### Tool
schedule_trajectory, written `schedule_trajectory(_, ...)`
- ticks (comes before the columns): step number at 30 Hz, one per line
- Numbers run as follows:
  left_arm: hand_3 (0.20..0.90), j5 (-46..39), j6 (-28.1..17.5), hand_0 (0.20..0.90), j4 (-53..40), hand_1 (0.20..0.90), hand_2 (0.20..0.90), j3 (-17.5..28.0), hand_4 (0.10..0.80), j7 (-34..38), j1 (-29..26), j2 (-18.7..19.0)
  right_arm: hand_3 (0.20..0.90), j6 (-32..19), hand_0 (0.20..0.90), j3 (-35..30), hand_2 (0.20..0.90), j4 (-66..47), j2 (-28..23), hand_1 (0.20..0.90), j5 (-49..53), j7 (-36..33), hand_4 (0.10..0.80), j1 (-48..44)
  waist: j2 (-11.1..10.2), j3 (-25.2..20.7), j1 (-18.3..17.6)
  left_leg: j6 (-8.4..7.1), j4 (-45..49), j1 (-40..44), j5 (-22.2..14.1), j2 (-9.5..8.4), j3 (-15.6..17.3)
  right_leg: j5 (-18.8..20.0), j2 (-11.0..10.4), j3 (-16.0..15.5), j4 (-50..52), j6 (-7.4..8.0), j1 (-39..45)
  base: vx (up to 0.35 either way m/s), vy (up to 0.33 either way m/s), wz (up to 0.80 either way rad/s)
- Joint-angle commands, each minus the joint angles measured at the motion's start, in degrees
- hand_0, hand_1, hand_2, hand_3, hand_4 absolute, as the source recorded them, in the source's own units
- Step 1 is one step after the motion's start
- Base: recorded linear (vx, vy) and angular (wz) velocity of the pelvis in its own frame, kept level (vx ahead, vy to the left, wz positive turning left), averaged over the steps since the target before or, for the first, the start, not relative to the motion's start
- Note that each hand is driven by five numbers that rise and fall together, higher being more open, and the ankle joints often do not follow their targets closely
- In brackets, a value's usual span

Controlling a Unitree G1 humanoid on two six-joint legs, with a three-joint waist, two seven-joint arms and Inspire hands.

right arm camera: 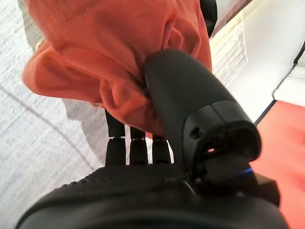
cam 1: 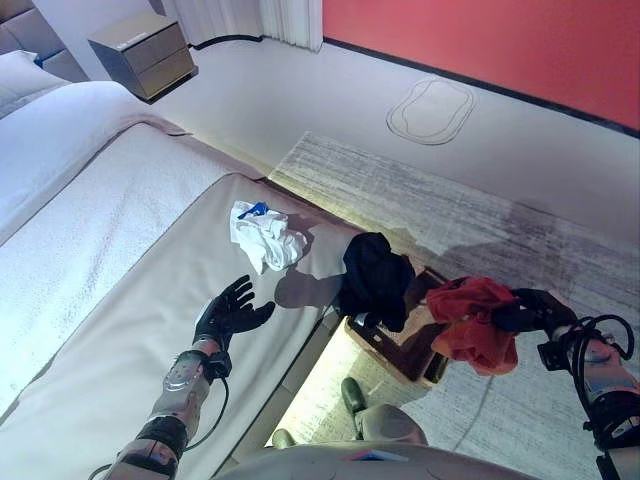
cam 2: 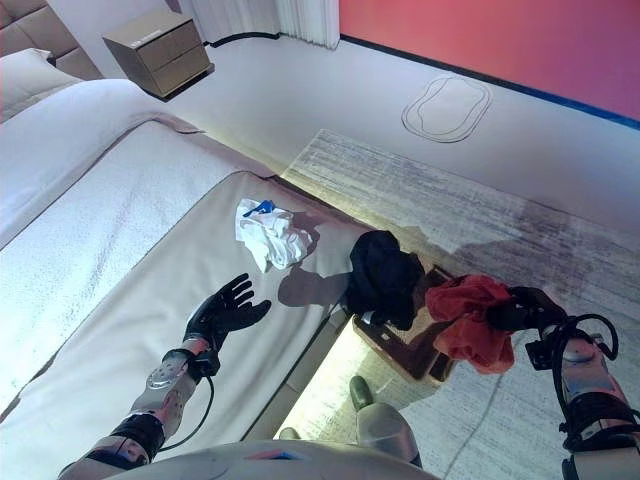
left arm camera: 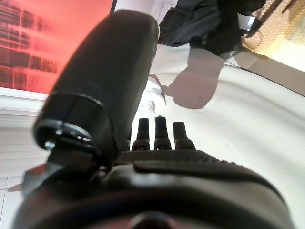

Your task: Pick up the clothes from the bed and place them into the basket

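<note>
My right hand is shut on an orange-red garment, pinched between thumb and fingers, and holds it just above the dark basket on the floor beside the bed. A black garment hangs over the basket's rim next to the bed edge. A white garment with a blue bit lies crumpled on the bed. My left hand is open with fingers spread above the bed, short of the white garment.
A grey rug lies under the basket. A wooden nightstand stands at the far left by the bed's head. A red wall and white curtains close off the back.
</note>
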Motion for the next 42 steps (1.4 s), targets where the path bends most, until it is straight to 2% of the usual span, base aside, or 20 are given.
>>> schedule_trajectory(1, 0.900, 0.2, -4.5, 0.900, 0.7, 0.900, 0.900, -1.4, 0.800, -1.5, -4.9, 2.2, 0.200, -5.7, 0.300, -2.6, 0.300, 3.1, -1.6, 0.300, 1.3, -4.1, 0.100, -7.8, -1.6, -1.1, 1.0, 0.90, 7.6, -3.8, -7.0, -0.97, -2.3, -5.5, -2.0, -3.4, 7.2, 2.12, -1.2, -0.053, -0.039, 0.04)
schedule_trajectory(10, 0.900, 0.0, -4.9, 0.900, 1.6, 0.900, 0.900, -1.7, 0.800, -1.7, -5.2, 2.1, 0.200, -5.4, 0.300, -1.5, 0.300, 2.9, -1.2, 0.300, 0.8, -5.0, 0.100, -8.9, -1.3, -1.0, 1.4, 0.35, 6.6, -4.4, -6.2, -0.99, -2.8, -5.3, -1.6, -3.5, 6.2, 1.89, -1.5, -0.014, -0.012, 0.03)
schedule_trajectory(11, 0.900, -0.1, -4.9, 0.900, 1.7, 0.900, 0.900, -1.6, 0.800, -1.7, -5.2, 2.0, 0.392, -5.1, 0.465, -1.4, 0.465, 2.8, -1.1, 0.465, 0.6, -5.0, 0.292, -8.8, -1.3, -1.1, 1.5, 0.27, 6.3, -4.4, -6.0, -1.01, -3.0, -5.3, -1.6, -3.5, 6.0, 1.91, -1.4, 0.000, 0.000, 0.00)
schedule_trajectory(12, 0.900, 0.0, -4.9, 0.900, 1.7, 0.900, 0.900, -1.5, 0.800, -1.8, -5.2, 2.0, 0.615, -5.0, 0.655, -1.3, 0.655, 2.8, -0.9, 0.655, 0.4, -5.4, 0.515, -8.8, -1.3, -1.1, 1.6, 0.23, 6.1, -4.5, -5.9, -1.07, -3.2, -5.3, -1.5, -3.5, 5.8, 1.91, -1.4, 0.001, -0.029, 0.04)
schedule_trajectory(13, 0.900, -0.1, -5.0, 0.900, 1.7, 0.900, 0.900, -1.4, 0.800, -1.8, -5.2, 2.0, 0.900, -5.0, 0.900, -1.2, 0.900, 3.0, -0.9, 0.900, 0.4, -5.5, 0.800, -8.8, -1.3, -1.1, 1.7, 0.19, 5.9, -4.5, -5.8, -1.10, -3.4, -5.3, -1.5, -3.6, 5.7, 1.90, -1.4, -0.007, -0.029, 0.04)
schedule_trajectory(32, 0.900, -0.4, -4.8, 0.900, 1.5, 0.900, 0.900, -1.5, 0.800, -1.9, -5.3, 1.6, 0.900, -3.7, 0.900, 0.7, 0.900, 1.3, 0.2, 0.900, -0.9, -5.8, 0.800, -9.8, -1.6, -1.0, 2.5, -0.26, 5.8, -4.8, -5.4, -1.04, -4.8, -5.6, -1.6, -4.2, 5.4, 1.54, -1.1, 0.015, -0.001, 0.03)
schedule_trajectory(34, 0.900, -0.4, -4.7, 0.900, 1.3, 0.900, 0.900, -1.2, 0.800, -1.6, -5.2, 1.6, 0.900, -4.7, 0.900, 0.7, 0.900, 1.1, 0.2, 0.900, -0.4, -6.2, 0.800, -9.3, -1.6, -0.9, 2.7, -0.27, 5.6, -4.8, -5.3, -1.02, -5.0, -5.5, -1.7, -4.4, 5.3, 1.54, -1.0, 0.008, 0.005, 0.02)
schedule_trajectory(38, 0.900, -0.2, -4.6, 0.900, 1.1, 0.900, 0.900, -0.7, 0.800, -1.4, -4.3, 1.7, 0.900, -6.4, 0.900, 0.0, 0.900, -2.7, -0.1, 0.900, -0.3, -7.8, 0.800, -8.9, -1.7, -0.9, 2.9, -0.22, 5.2, -4.4, -5.2, -1.08, -5.6, -5.7, -1.8, -4.9, 5.3, 1.43, -0.5, 0.032, 0.007, 0.04)
schedule_trajectory(42, 0.900, -0.3, -4.2, 0.900, 0.6, 0.900, 0.900, -0.4, 0.800, -0.8, -3.8, 1.7, 0.900, -5.2, 0.900, 1.3, 0.900, -13.0, -1.0, 0.900, -4.6, -12.7, 0.800, -10.4, -2.0, -0.9, 3.2, -0.21, 5.4, -4.4, -5.2, -1.12, -6.4, -6.1, -1.8, -5.5, 5.8, 1.24, -0.3, 0.006, 0.000, 0.01)
